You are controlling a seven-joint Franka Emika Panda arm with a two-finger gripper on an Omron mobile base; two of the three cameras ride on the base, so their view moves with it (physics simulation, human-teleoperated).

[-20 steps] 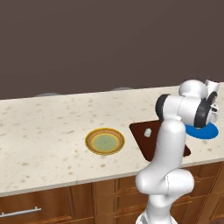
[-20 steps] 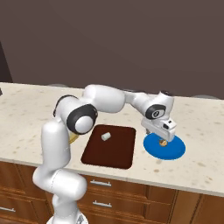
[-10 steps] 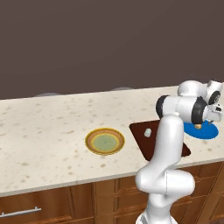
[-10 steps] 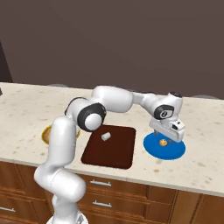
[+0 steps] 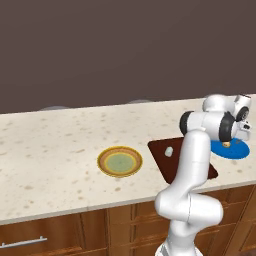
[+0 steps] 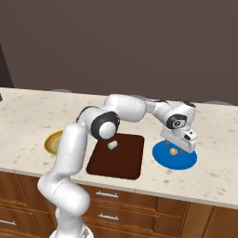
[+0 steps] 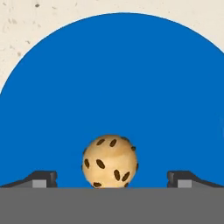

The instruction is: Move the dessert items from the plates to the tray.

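Hovering over the blue plate [image 6: 175,158] at the right end of the tabletop [image 5: 50,150], with the hand [image 6: 179,145] spread wide and empty, fingertips [image 7: 43,177] well apart on either side of a small tan cookie with dark chips [image 7: 109,161]. Sitting on the plate, between the fingers but untouched. Already lying on the reddish-brown tray [image 6: 116,158], just left of the blue plate: one pale lump [image 6: 112,145], near the tray's far edge. Further left, the yellow-rimmed plate [image 5: 120,162], bare as far as can be told.

Step in hand, by judgement: approach to the second dessert. Next move calls for a short straight descent, keeping the cookie centred, then closing gently on it; being round, likely to roll or squirt out if pinched off-centre.

Against the earlier frames: hand shifted further right and lower over the blue plate, arm stretched more; tray, lump and both plates unmoved.
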